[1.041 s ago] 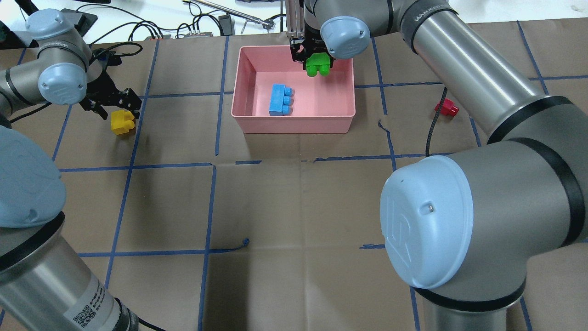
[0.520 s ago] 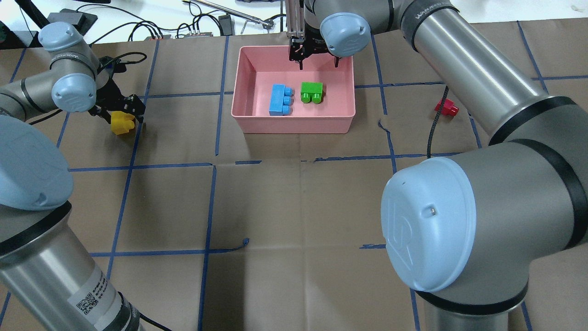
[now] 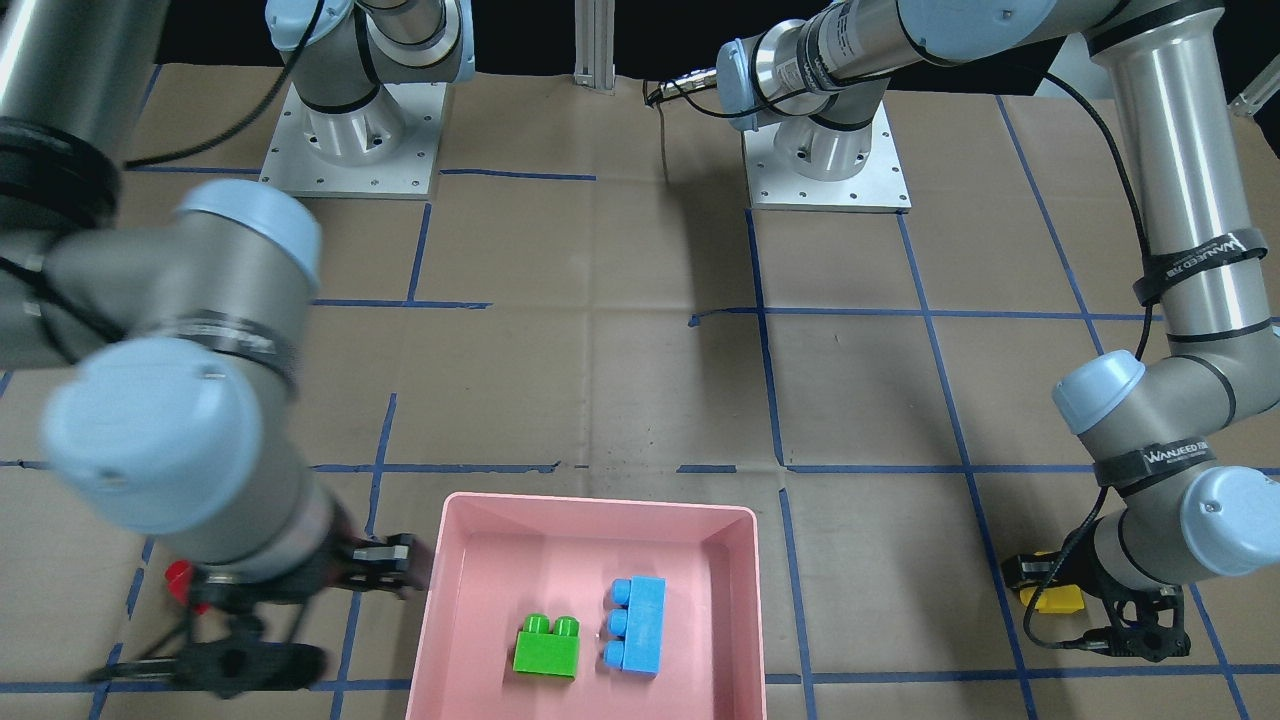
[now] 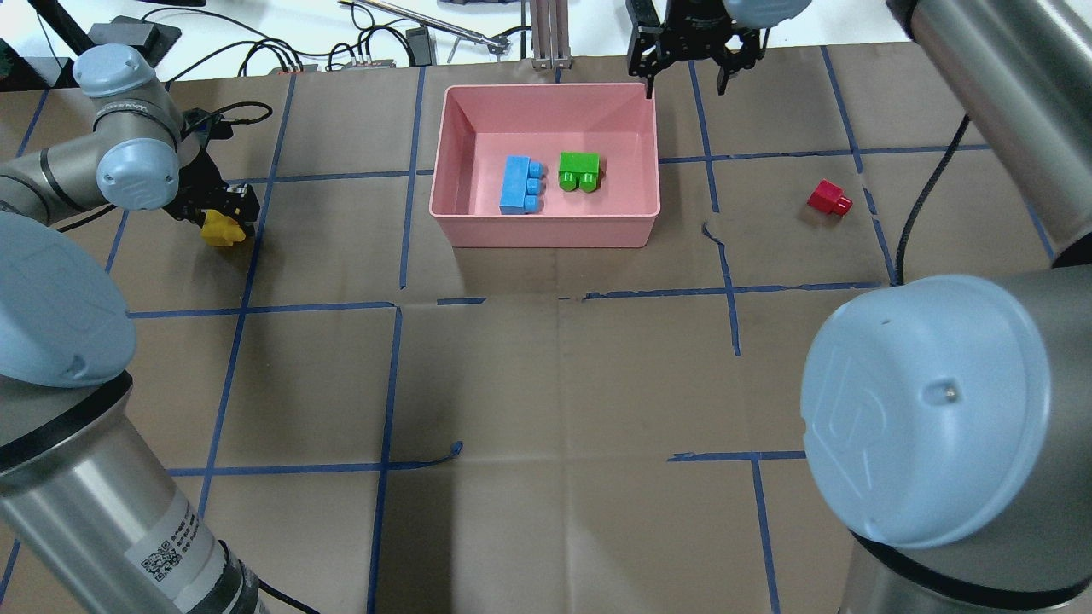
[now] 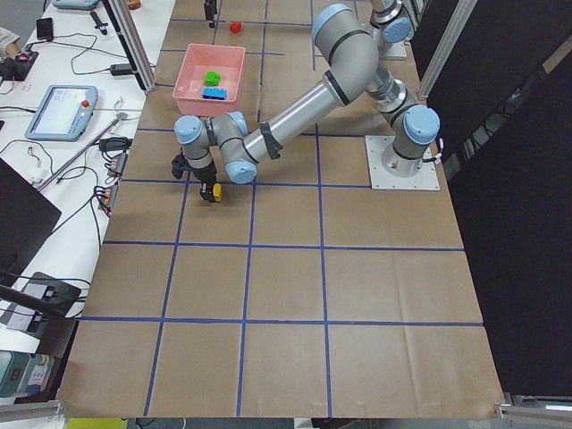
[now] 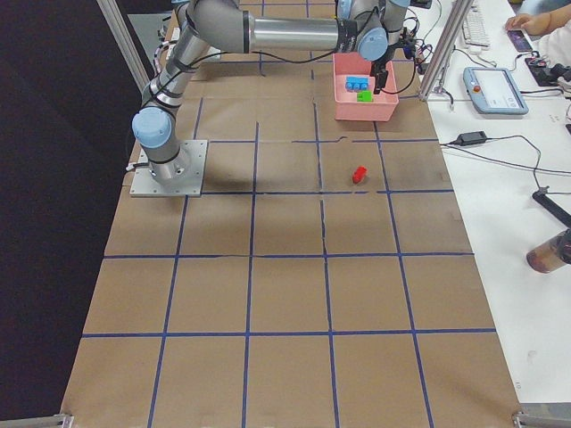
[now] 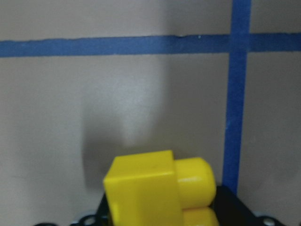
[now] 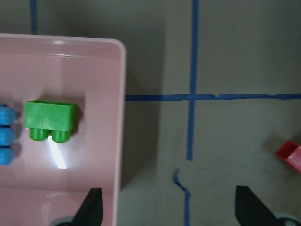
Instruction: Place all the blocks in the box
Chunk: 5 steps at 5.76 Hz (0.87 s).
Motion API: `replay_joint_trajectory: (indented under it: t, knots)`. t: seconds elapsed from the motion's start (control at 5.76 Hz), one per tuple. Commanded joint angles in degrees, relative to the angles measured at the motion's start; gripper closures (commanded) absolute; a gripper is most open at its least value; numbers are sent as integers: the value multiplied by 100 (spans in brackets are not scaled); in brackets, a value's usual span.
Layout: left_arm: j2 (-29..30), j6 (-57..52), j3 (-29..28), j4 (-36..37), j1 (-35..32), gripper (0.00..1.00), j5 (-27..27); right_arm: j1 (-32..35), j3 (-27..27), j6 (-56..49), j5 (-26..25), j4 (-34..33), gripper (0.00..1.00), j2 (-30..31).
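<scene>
The pink box (image 4: 452, 153) stands at the far middle of the table and holds the blue block (image 4: 519, 184) and the green block (image 4: 578, 170). My right gripper (image 4: 687, 81) is open and empty, above the table just past the box's far right corner; its wrist view shows the green block (image 8: 50, 120) and the red block (image 8: 291, 155). The red block (image 4: 827, 198) lies on the table right of the box. My left gripper (image 4: 223, 213) is closing on the yellow block (image 4: 220, 230) at the far left, at table level. The yellow block (image 7: 150, 188) fills the bottom of the left wrist view.
Blue tape lines (image 4: 401, 307) grid the brown paper table top. Cables and devices (image 4: 367, 51) lie beyond the far edge. A metal post (image 4: 550, 34) stands behind the box.
My right gripper let the green block fall into the box, then rose and moved right past the box's corner. My left gripper came down over the yellow block and began to close on it.
</scene>
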<state>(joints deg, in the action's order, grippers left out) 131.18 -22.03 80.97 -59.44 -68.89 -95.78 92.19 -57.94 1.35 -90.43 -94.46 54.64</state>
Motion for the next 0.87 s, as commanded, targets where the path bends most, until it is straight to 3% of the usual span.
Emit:
replay_joint_trajectory:
  t: [0.0,0.35,0.69]
  knots:
    - [-205,-30,-28,-94,-114,97,6,-875,-42,-1742,-10,818,0,501]
    - [-679,5,-72,-557,-718,97,33,-1299,-139,-3517,-28,1034,0,749]
    - [-866,119,-465,-700,-1868,97,76,-1738,-654,-4972,43,921,0,768]
